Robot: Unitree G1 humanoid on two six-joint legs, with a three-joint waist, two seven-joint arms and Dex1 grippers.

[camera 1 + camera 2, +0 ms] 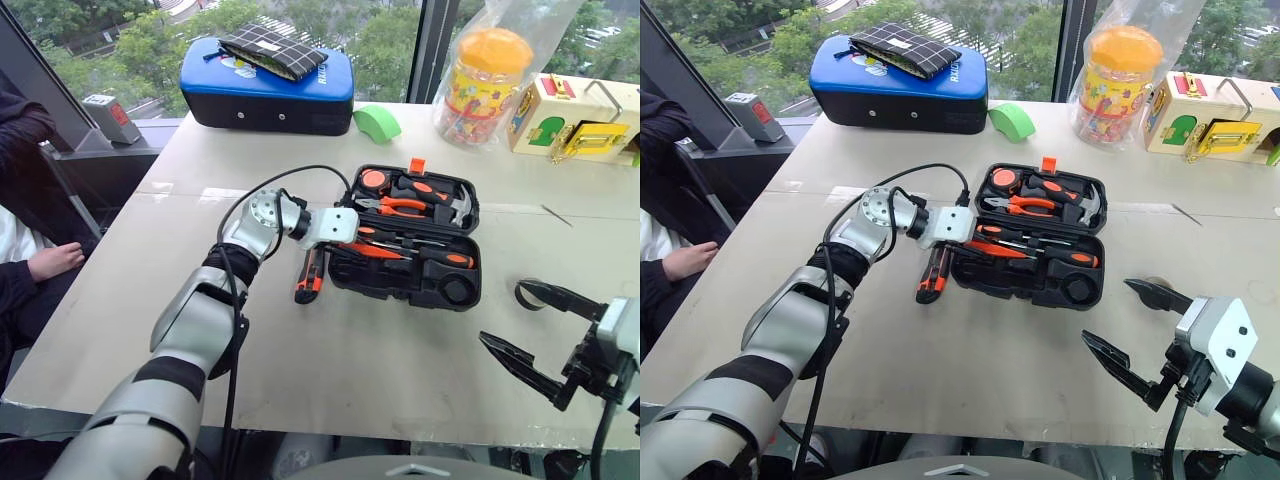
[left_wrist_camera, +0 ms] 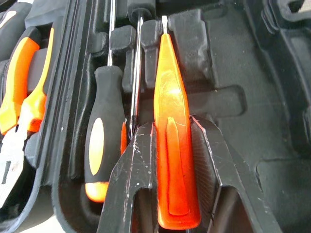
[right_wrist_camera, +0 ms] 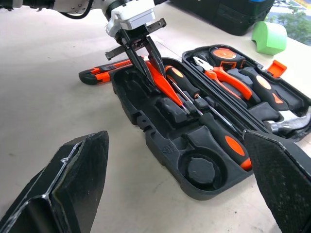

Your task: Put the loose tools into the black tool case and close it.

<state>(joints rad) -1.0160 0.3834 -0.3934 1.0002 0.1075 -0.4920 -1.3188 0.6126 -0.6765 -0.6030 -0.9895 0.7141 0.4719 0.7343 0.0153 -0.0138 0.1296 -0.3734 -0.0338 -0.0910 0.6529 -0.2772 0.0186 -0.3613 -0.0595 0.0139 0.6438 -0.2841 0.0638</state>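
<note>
- Left gripper [image 3: 141, 51] is seen with its two black fingers pressed onto the handle of the small all-orange screwdriver [image 2: 172, 145], which is pinched between them.
- That screwdriver is held over the near-left part of the black tool case [image 1: 455, 293], its tip directed along the moulded recesses toward the middle of the case; whether it already rests in a recess cannot be told.
- Just beside the held tool, a slim orange-and-black-handled screwdriver [image 2: 99, 145] is seated in its recess, with a further one [image 3: 226, 138] lying toward the right end of the case.
- The case is found open on the table [image 1: 350, 370], with its orange latch [image 1: 417, 166] at the far edge.
- The orange-black utility knife [image 1: 309, 278] is noted lying on the table, touching or just beside the left wall of the case and below the left gripper.
- Right gripper [image 1: 535, 335] is observed with its fingers spread wide and nothing between them; it is held above the table near the right front edge, well apart from the case.
- A green arch-shaped block [image 1: 377, 122] and a blue-topped case [image 1: 265, 85] are recorded at the far side of the table.
</note>
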